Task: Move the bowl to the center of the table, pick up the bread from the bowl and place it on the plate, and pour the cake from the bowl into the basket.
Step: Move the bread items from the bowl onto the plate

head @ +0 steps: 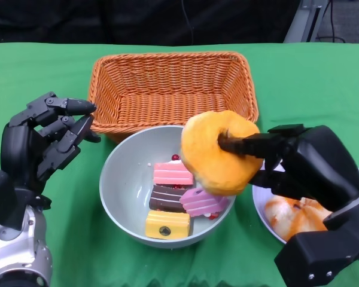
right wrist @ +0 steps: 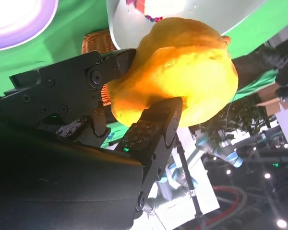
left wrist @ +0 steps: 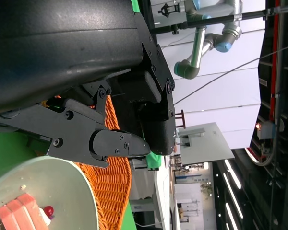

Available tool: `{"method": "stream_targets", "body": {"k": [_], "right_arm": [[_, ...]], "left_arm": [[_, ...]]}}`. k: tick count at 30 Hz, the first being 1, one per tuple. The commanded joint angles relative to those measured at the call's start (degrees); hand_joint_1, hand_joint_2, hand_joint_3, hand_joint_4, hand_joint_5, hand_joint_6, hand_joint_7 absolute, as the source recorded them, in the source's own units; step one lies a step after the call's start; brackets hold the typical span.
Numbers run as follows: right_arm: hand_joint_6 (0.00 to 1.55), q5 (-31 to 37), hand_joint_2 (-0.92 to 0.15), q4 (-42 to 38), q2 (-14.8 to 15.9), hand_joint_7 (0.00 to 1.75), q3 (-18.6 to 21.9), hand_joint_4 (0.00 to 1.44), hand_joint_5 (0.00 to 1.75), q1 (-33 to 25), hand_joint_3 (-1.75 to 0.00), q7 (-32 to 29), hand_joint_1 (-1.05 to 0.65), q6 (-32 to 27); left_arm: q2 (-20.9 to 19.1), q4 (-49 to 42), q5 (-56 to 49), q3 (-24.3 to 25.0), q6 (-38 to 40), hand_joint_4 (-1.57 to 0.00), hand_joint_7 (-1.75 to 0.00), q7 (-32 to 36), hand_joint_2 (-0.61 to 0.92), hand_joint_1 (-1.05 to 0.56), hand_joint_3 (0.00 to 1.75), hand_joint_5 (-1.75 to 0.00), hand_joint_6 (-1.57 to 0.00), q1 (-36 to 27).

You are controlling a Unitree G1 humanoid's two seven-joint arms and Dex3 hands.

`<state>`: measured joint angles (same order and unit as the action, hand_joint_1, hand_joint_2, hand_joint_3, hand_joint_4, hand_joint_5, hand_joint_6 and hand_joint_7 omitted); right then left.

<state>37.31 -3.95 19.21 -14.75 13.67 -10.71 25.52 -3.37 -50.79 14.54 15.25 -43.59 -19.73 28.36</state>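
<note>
On the green desk [head: 299, 72], the robot's left hand [head: 45, 140] hovers beside the grey bowl [head: 122, 179], fingers closed and holding nothing. Behind the bowl sits the orange wicker basket [head: 170, 84]. Inside the bowl lie pieces of cake [head: 173, 200] in pink, brown and yellow. Above the bowl's right rim, the right hand [head: 305, 164] clamps the round yellow bread [head: 218, 152] between its fingers, lifted clear. At far right, the plate [head: 260, 200] carries another pastry [head: 296, 215].
</note>
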Motion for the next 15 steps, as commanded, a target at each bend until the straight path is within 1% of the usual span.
{"method": "stream_targets", "body": {"k": [1,3,6,10,15], "right_arm": [[1.27,-1.1,-0.87,2.6,1.2,0.06,3.3,0.87,1.30,-3.2,-0.01,-0.8,-0.03,-0.7],[1.27,-1.2,-0.86,3.9,1.2,0.06,4.7,0.88,1.30,-5.0,0.00,-0.8,-0.02,-1.5],[1.26,-1.2,-0.86,5.0,0.7,0.05,5.5,0.88,1.29,-6.0,-0.01,0.1,-0.02,-2.6],[1.26,-1.2,-0.86,5.0,0.6,0.06,5.7,0.87,1.31,-6.2,0.00,0.1,0.01,-2.8],[1.26,-1.2,-0.86,5.1,0.6,0.06,5.8,0.86,1.33,-6.2,0.00,0.1,-0.02,-2.9]], "left_arm": [[-1.1,-0.8,0.5,0.3,0.0,-0.83,-0.80,-0.9,0.92,-0.21,0.26,-1.36,-0.96,0.5],[-1.2,-1.2,0.4,0.3,0.1,-0.84,-0.79,-0.9,0.92,-0.21,0.26,-1.35,-0.96,0.6],[-1.2,-1.3,0.1,0.3,0.0,-0.85,-0.79,-0.7,0.92,-0.22,0.25,-1.35,-0.97,0.7],[-1.1,-1.2,-0.1,0.2,0.0,-0.84,-0.79,-0.4,0.92,-0.21,0.25,-1.35,-0.97,0.7],[-1.1,-1.3,-0.3,0.2,-0.2,-0.84,-0.81,-0.3,0.92,-0.21,0.25,-1.36,-0.97,0.7]]}}
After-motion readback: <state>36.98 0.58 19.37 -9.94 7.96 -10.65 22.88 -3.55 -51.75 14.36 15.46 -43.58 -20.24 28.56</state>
